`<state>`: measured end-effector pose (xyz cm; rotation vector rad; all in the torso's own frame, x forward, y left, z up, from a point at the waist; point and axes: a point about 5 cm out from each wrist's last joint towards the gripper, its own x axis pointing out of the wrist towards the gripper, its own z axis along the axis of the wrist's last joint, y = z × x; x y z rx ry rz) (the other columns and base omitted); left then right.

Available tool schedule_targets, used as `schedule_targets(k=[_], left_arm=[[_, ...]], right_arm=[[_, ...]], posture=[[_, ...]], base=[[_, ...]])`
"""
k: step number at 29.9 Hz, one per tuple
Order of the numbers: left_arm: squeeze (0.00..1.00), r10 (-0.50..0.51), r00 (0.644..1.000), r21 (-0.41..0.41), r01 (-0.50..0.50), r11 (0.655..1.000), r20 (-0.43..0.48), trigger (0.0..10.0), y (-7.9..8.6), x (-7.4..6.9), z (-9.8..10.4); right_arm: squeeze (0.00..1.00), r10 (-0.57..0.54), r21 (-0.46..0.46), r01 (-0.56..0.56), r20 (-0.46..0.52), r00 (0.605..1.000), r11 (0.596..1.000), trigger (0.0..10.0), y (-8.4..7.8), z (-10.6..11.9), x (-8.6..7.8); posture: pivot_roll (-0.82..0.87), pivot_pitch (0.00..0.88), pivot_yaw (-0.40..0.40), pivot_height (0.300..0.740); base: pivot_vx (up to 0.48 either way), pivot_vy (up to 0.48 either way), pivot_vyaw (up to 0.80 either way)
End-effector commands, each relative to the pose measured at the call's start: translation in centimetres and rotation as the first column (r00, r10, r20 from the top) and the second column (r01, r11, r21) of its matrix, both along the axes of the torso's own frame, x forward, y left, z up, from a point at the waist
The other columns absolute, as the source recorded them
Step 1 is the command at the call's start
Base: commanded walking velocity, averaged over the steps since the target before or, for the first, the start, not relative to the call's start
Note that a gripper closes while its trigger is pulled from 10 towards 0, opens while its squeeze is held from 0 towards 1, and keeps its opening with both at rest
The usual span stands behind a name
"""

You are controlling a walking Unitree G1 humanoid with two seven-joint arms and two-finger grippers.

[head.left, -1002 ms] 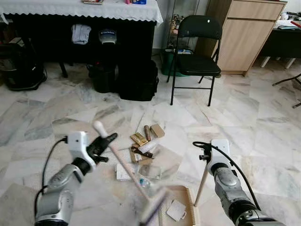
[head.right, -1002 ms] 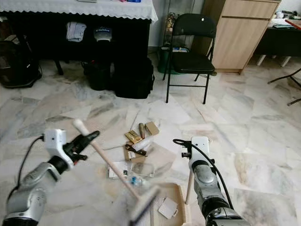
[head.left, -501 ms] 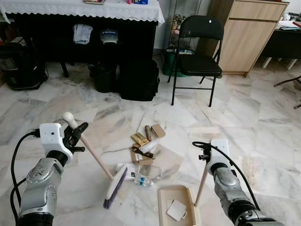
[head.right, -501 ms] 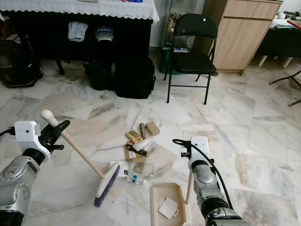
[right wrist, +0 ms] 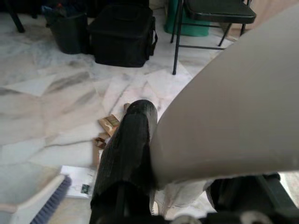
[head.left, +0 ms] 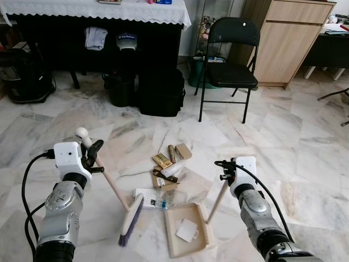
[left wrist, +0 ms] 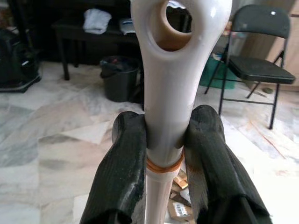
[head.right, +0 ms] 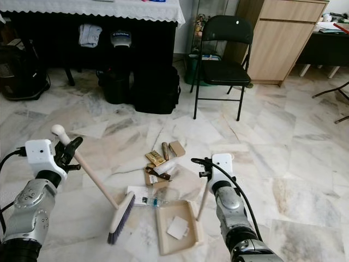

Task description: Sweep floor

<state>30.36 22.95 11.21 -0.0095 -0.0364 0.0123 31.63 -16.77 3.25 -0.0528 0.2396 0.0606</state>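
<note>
Clamping its jaws on the wooden-handled broom [head.left: 109, 180], the left gripper [left wrist: 164, 154] rests the bristles on the marble floor [head.left: 305, 147], left of the litter. Right gripper [head.left: 228, 170] jaws clamp the beige dustpan [head.left: 185, 229] handle, pan near the scattered cardboard scraps [head.left: 169, 161].

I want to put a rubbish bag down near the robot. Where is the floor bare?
Bare marble lies right of the dustpan, out past the right gripper, and in front of the folding chair. Another bare patch lies between the left gripper and the black bags. It is crowded between the broom and dustpan, where the litter pile lies.
</note>
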Motion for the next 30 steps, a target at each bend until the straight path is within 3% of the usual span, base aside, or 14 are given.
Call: schedule_targets(k=[1,11,18,23,30], left_arm=[[0.0,-0.01,0.999,0.018,0.009,1.0,0.047,10.0,-0.4,0.5,0.8],[0.0,0.046,0.995,0.108,-0.055,0.993,0.084,10.0,0.0,0.6,1.0],[0.0,0.132,0.985,0.16,-0.148,0.976,0.107,10.0,0.2,0.4,1.0],[0.0,0.194,0.971,0.14,-0.213,0.967,0.138,10.0,-0.1,0.1,0.8],[0.0,0.209,0.966,0.07,-0.222,0.973,0.154,10.0,-1.5,0.2,0.7]], right_arm=[[0.0,-0.006,0.001,0.006,0.077,0.997,1.0,10.0,-0.3,1.5,0.8],[0.0,0.001,0.049,-0.012,0.223,0.975,0.999,10.0,0.0,3.5,1.3],[0.0,0.01,0.064,-0.027,0.251,0.968,0.998,10.0,0.6,4.0,1.5],[0.0,0.016,0.078,-0.038,0.265,0.964,0.996,10.0,1.0,4.2,1.4],[0.0,0.002,0.098,-0.036,0.326,0.945,0.995,10.0,1.3,5.2,1.5]], posture=[[0.03,0.0,-0.1,0.74],[0.03,0.0,-0.097,0.74],[0.03,0.0,-0.095,0.74],[0.03,0.0,-0.093,0.74],[0.03,0.0,-0.09,0.74]], base=[[0.0,0.0,0.0],[0.0,0.0,0.0],[0.0,0.0,0.0],[0.0,0.0,0.0],[0.0,0.0,0.0]])
